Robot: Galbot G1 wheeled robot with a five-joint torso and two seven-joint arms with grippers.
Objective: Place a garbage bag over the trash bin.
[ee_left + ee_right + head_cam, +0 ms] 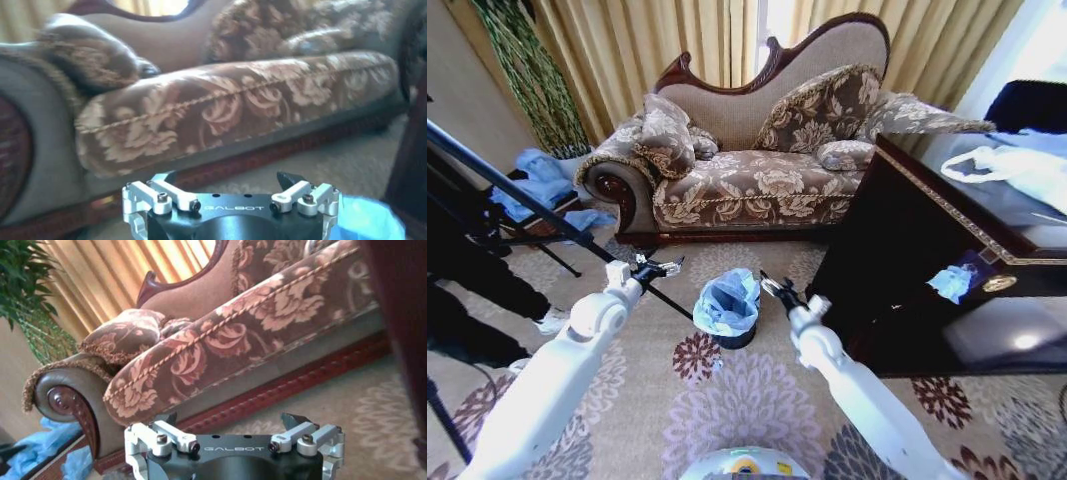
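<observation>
The garbage bag lined the trash bin; the left end effector and right end effector hovered beside it, both spread wide

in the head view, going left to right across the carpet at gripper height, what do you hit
left gripper open → garbage bag lining the trash bin → right gripper open → dark wooden cabinet

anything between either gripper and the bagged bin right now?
Nothing visible. In the head view the left gripper and right gripper, both open, flank the trash bin, already draped with the garbage bag. Just bare carpet between them.
</observation>
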